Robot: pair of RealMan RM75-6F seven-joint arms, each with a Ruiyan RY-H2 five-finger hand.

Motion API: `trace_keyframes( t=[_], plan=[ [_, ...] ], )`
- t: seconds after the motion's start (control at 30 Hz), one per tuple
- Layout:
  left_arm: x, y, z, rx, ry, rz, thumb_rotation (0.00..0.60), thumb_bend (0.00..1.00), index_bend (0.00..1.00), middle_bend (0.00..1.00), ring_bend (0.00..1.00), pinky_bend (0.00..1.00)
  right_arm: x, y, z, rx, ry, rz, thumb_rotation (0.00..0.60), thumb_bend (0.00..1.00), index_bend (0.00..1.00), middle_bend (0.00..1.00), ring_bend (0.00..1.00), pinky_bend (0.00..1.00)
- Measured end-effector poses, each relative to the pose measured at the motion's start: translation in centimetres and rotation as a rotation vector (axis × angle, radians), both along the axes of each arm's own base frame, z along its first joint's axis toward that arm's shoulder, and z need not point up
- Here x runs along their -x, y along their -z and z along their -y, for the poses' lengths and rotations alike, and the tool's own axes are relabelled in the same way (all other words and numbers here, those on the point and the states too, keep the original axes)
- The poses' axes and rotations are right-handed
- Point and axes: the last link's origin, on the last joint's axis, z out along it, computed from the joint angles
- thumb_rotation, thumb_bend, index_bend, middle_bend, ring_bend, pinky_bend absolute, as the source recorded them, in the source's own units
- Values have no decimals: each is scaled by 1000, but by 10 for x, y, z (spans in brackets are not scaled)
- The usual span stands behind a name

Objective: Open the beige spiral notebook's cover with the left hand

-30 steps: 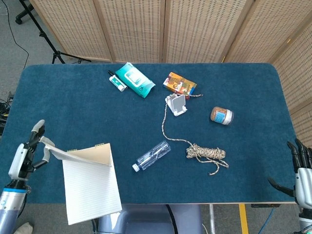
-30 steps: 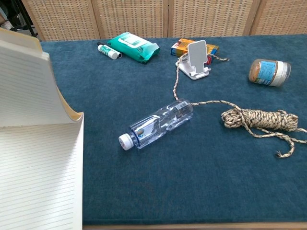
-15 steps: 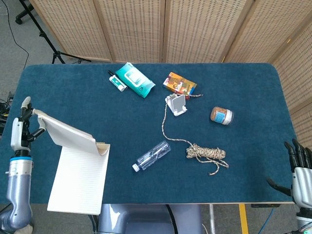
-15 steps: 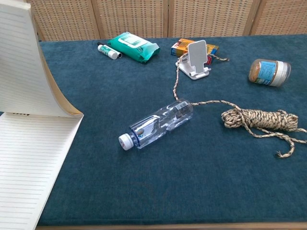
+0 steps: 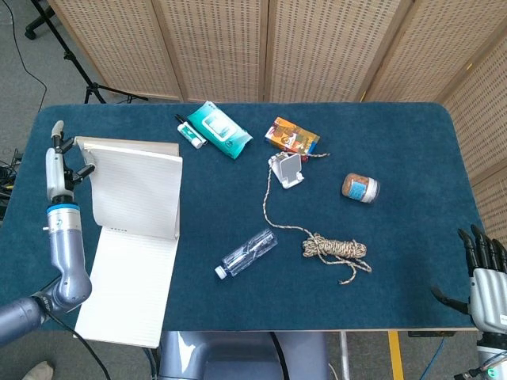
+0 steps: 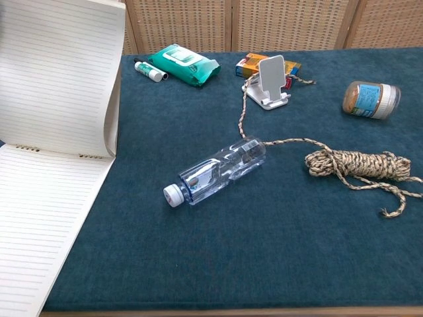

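Pinching the far left corner of the cover with our left hand, we are holding it swung up and back over the spiral at the far end of the beige spiral notebook, so the lined first page is lying exposed at the near left edge of the worktop. We are judging the cover to be almost fully open, though it is not yet lying flat: in the chest view it is standing up and curving away from the page. We are keeping our right hand off the near right corner of the worktop, fingers spread and holding nothing, since the task belongs to the left. As for containers, a clear plastic bottle is lying on its side near the notebook, capped and looking empty, and a small jar with brownish contents is lying well apart at the right.
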Motion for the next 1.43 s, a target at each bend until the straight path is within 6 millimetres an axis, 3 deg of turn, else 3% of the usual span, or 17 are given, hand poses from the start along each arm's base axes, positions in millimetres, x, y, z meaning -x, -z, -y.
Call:
trace_keyframes(
  t=[0.07, 0.17, 0.23, 0.3, 0.47, 0.63, 0.83, 0.93, 1.17, 1.43],
  plan=[
    [-2, 4, -9, 5, -4, -20, 600, 590, 755, 0, 0, 0, 1, 1, 1, -3, 4, -2, 600, 131, 45, 0, 0, 0],
    [-4, 12, -18, 42, -8, -49, 600, 503, 281, 0, 0, 0, 2, 2, 2, -5, 10, -6, 600, 131, 45, 0, 0, 0],
    [-3, 17, -20, 85, -18, -81, 600, 437, 75, 0, 0, 0, 3, 3, 3, -6, 16, -10, 600, 131, 45, 0, 0, 0],
    [-2, 22, -22, 130, -32, -132, 600, 333, 0, 0, 0, 0, 3, 3, 3, -7, 21, -12, 600, 131, 45, 0, 0, 0],
    [-3, 21, -21, 152, -25, -191, 600, 15, 0, 0, 0, 0, 3, 4, 3, -9, 19, -12, 600, 131, 45, 0, 0, 0],
    [-7, 10, -10, 137, 52, -228, 600, 0, 0, 0, 0, 0, 1, 4, 2, -9, 11, -8, 600, 131, 45, 0, 0, 0],
    [0, -17, 18, 163, 157, -427, 600, 0, 0, 0, 0, 0, -1, 2, -1, -4, 0, -3, 600, 131, 45, 0, 0, 0],
    [12, -28, 45, 199, 200, -538, 600, 0, 0, 0, 0, 0, -3, 1, -2, -1, -11, 0, 600, 131, 45, 0, 0, 0],
    [57, -47, 142, 251, 191, -705, 600, 0, 0, 0, 0, 0, -5, 1, -4, -6, -30, -1, 600, 105, 45, 0, 0, 0],
    [66, -54, 202, 245, 103, -804, 600, 0, 0, 0, 0, 0, -6, -4, -6, 8, -44, 9, 600, 105, 45, 0, 0, 0]
  ],
)
